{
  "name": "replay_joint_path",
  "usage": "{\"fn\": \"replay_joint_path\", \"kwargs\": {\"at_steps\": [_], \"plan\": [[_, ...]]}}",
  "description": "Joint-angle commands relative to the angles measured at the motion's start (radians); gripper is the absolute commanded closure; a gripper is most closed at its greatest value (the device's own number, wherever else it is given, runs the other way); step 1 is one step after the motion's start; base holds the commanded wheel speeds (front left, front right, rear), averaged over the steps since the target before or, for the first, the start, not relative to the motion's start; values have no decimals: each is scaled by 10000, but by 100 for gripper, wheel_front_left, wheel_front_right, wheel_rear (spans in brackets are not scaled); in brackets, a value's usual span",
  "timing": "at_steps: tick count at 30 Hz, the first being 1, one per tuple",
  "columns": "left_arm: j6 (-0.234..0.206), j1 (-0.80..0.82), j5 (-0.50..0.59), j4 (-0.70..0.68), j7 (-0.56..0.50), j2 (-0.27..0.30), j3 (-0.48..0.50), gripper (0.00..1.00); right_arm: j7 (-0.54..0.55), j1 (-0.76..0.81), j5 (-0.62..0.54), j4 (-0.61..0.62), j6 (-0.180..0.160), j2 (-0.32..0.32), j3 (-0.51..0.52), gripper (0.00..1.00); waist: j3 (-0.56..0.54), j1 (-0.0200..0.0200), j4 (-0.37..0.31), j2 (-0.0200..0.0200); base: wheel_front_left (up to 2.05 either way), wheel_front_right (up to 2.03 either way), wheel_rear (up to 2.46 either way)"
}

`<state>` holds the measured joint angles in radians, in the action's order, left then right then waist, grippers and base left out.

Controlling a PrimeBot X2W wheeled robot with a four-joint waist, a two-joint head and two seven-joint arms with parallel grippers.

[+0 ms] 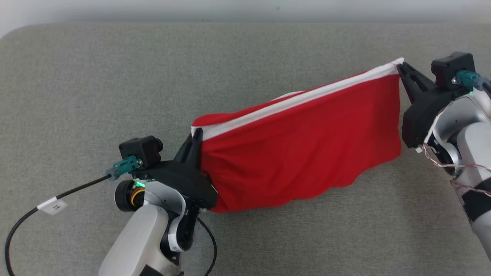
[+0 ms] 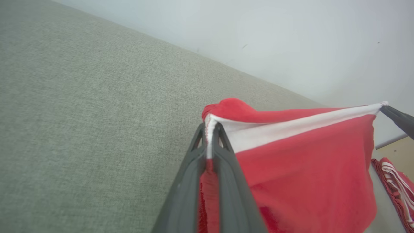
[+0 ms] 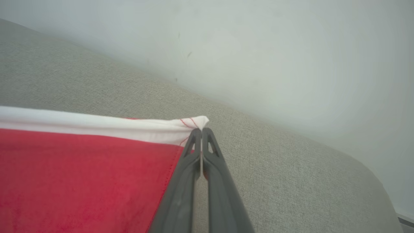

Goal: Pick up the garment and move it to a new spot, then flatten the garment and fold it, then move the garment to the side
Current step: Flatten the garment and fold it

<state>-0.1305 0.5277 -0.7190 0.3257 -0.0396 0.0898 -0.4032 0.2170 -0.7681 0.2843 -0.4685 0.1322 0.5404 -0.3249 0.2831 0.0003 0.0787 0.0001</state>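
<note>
The left gripper (image 1: 197, 133) has its two dark fingers pressed together on one end of the red garment (image 1: 299, 153)'s white band. The right gripper (image 1: 400, 67) pinches the band's other end, so the cloth hangs stretched between them over the grey fabric surface (image 1: 115, 76). Its lower left corner is hidden behind the left gripper's body, whether the wavy bottom hem touches the surface cannot be told, and another red cloth with white stripes (image 2: 396, 181) is cut off at the left wrist view's right edge.
</note>
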Motion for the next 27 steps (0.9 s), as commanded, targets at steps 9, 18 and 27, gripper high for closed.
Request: {"fn": "replay_joint_path", "kwargs": {"at_steps": [9,18,27], "plan": [[65,693,460,727,866,-131,-219,0,-695,-1200,30,-1749,-28,-426,-656,23,671,-3,482,-1,0,0,0],[-5,396,1464,894,2333,319,-540,0,45,-1596,878,-2565,-27,-447,-1402,0,295,-3,425,-1,0,0,0],[-906,-1227,3380,-618,3048,1041,-494,0,1961,-947,2326,-2284,-27,122,-1347,0,-376,-3,560,-1,0,0,0]]}}
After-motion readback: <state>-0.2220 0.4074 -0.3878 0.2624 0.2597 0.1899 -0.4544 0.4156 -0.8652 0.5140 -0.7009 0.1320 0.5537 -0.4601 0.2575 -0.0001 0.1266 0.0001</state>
